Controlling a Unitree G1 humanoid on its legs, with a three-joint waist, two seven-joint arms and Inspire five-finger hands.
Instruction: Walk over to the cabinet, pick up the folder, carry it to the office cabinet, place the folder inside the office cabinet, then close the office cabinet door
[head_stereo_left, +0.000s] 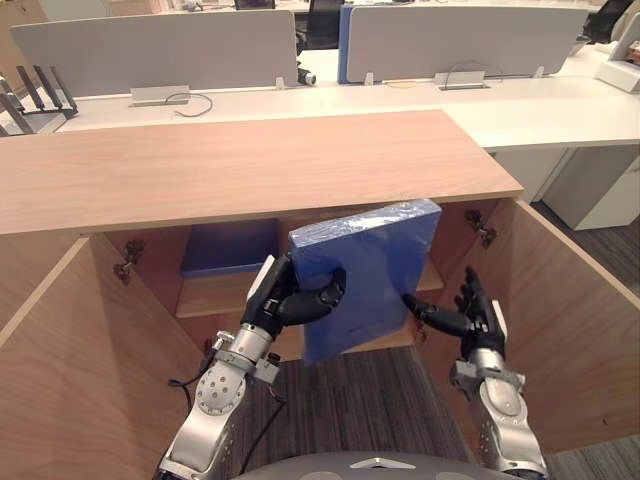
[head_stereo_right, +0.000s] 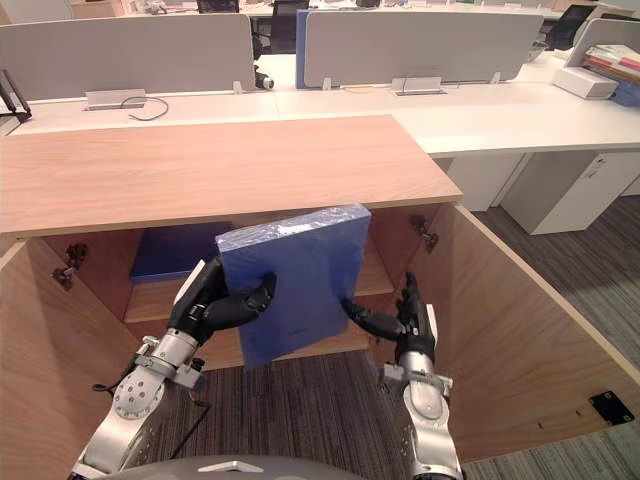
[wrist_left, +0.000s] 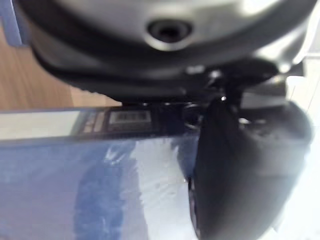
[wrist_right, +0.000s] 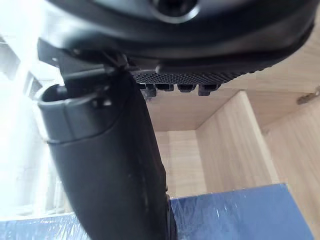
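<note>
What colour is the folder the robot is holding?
The folder is blue, clearest in the left eye view.

White desk (head_stereo_left: 350, 98) runs across the back, carrying two grey divider screens, one left (head_stereo_left: 150, 50) and one right (head_stereo_left: 460, 40), with a blue panel (head_stereo_left: 343, 40) between them. Grey socket box (head_stereo_left: 160, 95) with a looped cable (head_stereo_left: 192, 101) just beside it. Black file rack (head_stereo_left: 25, 100) at far left. Dark office chair (head_stereo_left: 322, 22) behind the screens. White pedestal drawers (head_stereo_right: 570, 190) under the desk at right, paper stack (head_stereo_right: 600, 62) on top. Grey striped carpet (head_stereo_left: 350, 400).
</note>
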